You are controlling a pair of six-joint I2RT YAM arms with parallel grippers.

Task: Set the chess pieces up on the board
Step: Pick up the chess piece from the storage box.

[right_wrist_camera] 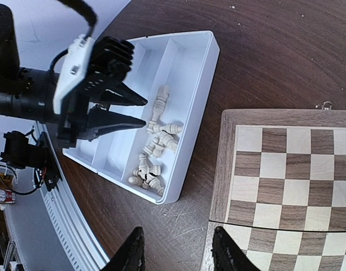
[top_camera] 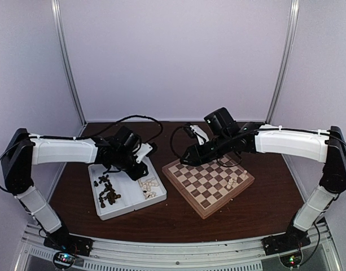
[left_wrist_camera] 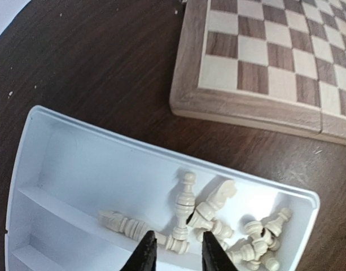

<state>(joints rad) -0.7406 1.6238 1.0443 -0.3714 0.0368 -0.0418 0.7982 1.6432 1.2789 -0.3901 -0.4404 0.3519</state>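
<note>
Cream chess pieces (left_wrist_camera: 187, 195) lie in a loose heap on their sides in the right compartment of the white tray (left_wrist_camera: 77, 164). The dark chess pieces (top_camera: 108, 192) are piled in the far left compartment. So nearly all of both sets is yet to go out!

The left gripper (left_wrist_camera: 178, 254) hangs right over that cream heap, fingers pointing down. Its jaws stand a narrow gap apart with nothing between them. That looks like a line-up for a pick, the gap kept small because these pieces are slim. They lie crossed over one another, so singling one out will be the tricky part.

The chessboard (left_wrist_camera: 187, 73) sits on the dark table (left_wrist_camera: 93, 56) just beside the tray, turned at an angle to it. Only a small cluster of cream pieces (top_camera: 232, 182) stands on it, toward the right side. Every other square in view is bare.

The right gripper (right_wrist_camera: 181, 254) hovers over the board's near-left corner and the strip of table next to it. Its jaws are parted wider and it carries nothing. It sits between tray and board, probably waiting its turn while keeping out of its partner's way.
</note>
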